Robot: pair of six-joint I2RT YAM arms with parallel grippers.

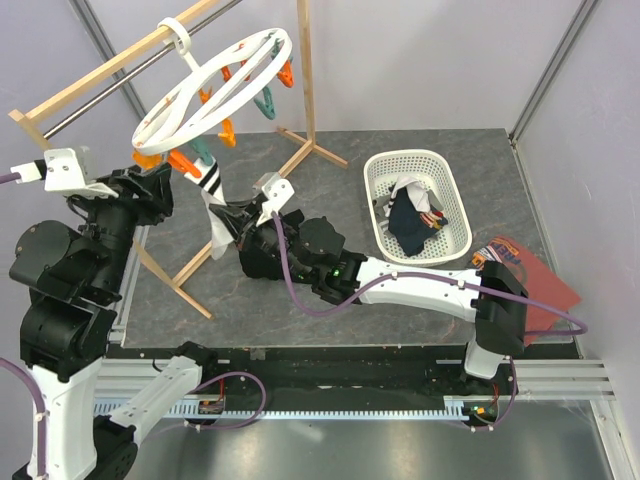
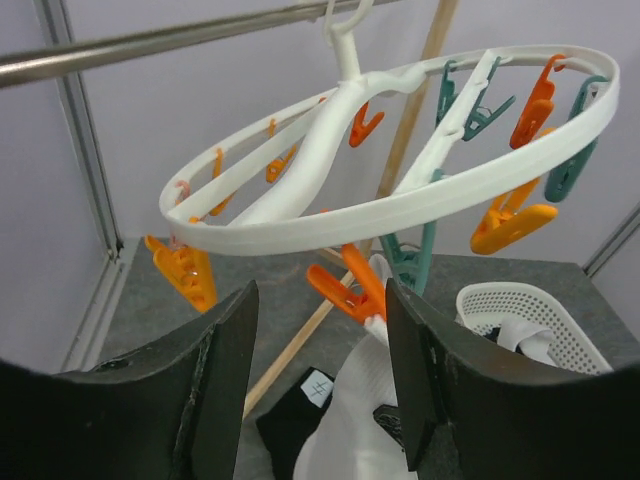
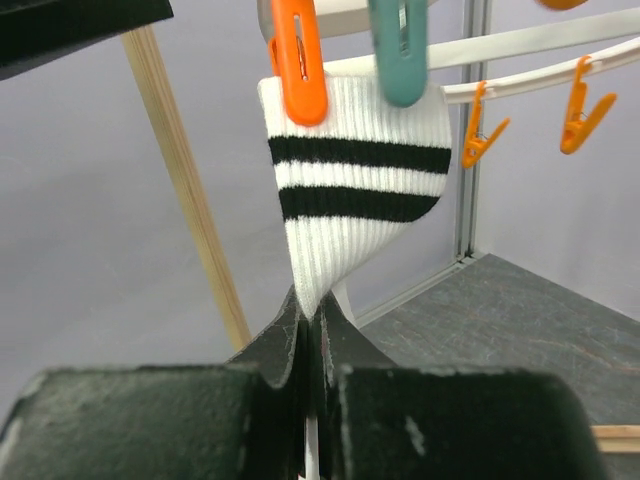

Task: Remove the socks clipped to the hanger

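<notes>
- The hanger (image 2: 400,215) hangs by its hook from the top bar (image 2: 150,45) of the wooden frame (image 1: 305,80), tilted, with orange and teal pegs along its ring.
- One striped sock (image 3: 350,180) — white, with two black bands — hangs from the ring. An orange peg (image 3: 298,60) and a teal peg (image 3: 400,50) grip its cuff side by side.
- The right gripper (image 3: 312,320) has its fingers pressed together on the lower part of the striped sock, which narrows into the pinch directly below the two pegs.
- The left gripper (image 2: 320,330) is raised just under the near edge of the ring. Its fingers are partly open and hold nothing; an orange peg and the top of the sock show between them.
- The white basket (image 1: 405,156) stands on the table (image 1: 450,140), well to the right of the frame. Inside lies a heap of socks — a white sock (image 1: 405,188) toward the far end and a dark navy sock (image 1: 410,232) in the middle with a striped cuff beside it. How many there are cannot be told.
- A red-brown shirt (image 1: 535,285) lies flat just beside the basket's near right corner.
</notes>
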